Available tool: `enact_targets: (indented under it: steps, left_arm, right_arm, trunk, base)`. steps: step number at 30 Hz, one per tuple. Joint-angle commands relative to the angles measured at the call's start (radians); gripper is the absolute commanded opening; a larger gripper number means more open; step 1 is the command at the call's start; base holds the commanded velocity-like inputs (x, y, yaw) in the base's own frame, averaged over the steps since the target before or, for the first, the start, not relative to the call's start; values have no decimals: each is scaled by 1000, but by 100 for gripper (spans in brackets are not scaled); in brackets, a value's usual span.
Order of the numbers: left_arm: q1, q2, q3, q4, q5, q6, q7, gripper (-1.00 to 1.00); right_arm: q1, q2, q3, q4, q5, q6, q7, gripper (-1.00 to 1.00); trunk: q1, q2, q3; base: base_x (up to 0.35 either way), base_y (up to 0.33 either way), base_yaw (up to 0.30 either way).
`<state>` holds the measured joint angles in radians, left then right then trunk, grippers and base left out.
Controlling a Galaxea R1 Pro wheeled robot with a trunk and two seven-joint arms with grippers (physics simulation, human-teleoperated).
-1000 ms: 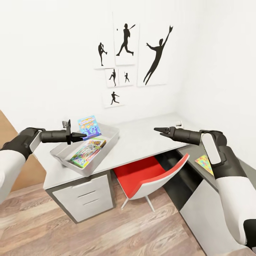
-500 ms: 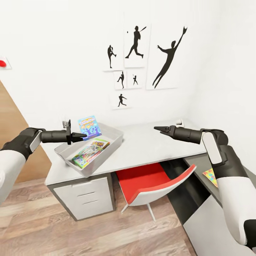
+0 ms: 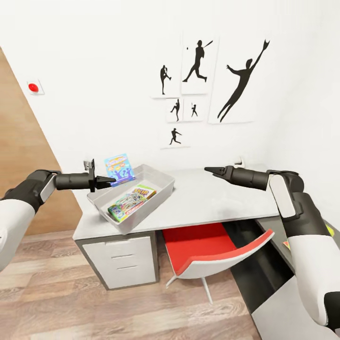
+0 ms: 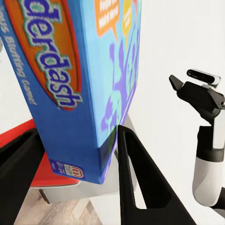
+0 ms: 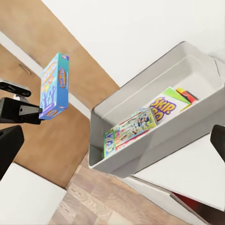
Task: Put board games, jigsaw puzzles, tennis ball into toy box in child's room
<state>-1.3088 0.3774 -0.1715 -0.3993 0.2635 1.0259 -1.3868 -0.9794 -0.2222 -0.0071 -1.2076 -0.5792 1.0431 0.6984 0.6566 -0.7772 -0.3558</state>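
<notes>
Left gripper (image 3: 106, 180) clamped on lower edge of blue board game (image 3: 118, 168), box upright, held above near-left rim of toy box (image 3: 163, 180). Toy box on table (image 3: 212, 203), at its left end; 2 board games flat inside: multicoloured game (image 3: 123, 206) overlapping SKIP BO game (image 5: 165, 107). Right gripper (image 3: 213, 170) above table, well right of toy box, fingers wide apart, holding nothing. Red chair (image 3: 208, 245) tucked under table, right of toy box.

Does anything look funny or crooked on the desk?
Yes. The pale grey semi-clear toy box sits askew on the pale grey mottled table, one corner poking past the front edge. The left tool holds the small blue board game upright in the air.
</notes>
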Motion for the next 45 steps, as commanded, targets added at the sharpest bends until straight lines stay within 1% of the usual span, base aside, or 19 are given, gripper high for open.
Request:
enact_targets:
  steps: [1, 8, 12, 22, 29, 32, 45]
  left_arm:
    - [-1, -1, -6, 0, 5, 9, -3, -100]
    - [-1, -10, -5, 0, 5, 9, -3, -100]
    - [-1, -12, -6, 0, 5, 9, -3, -100]
    - [-1, -18, -5, 0, 5, 9, -3, -100]
    - [-1, -18, -5, 0, 5, 9, -3, -100]
    - [0, -18, -5, 0, 5, 9, -3, -100]
    - [0, -18, -6, 0, 4, 10, -2, -100]
  right_arm:
    - [-1, 0, -1, -1, 3, 4, 6, 100]
    - [-1, 0, -2, 0, 1, 4, 6, 100]
    - [-1, -1, -2, 0, 1, 4, 6, 100]
    - [-1, -2, -1, 7, -2, 4, 6, 100]
    - [0, -9, -1, 10, -6, 4, 8, 100]
    - [1, -11, -1, 11, -6, 4, 9, 100]
    - [1, -15, -1, 13, -7, 4, 9, 100]
  trunk:
    - [0, -1, 0]
    - [0, -1, 3]
    - [0, -1, 3]
    - [0, -1, 5]
    - [0, -1, 5]
    - [0, -1, 5]
    - [0, -1, 5]
  base:
    - [187, -3, 200]
    - [275, -1, 107]
    - [303, -20, 229]
    - [266, -172, 274]
    - [47, -121, 202]
    - [5, -159, 28]
    - [32, -23, 2]
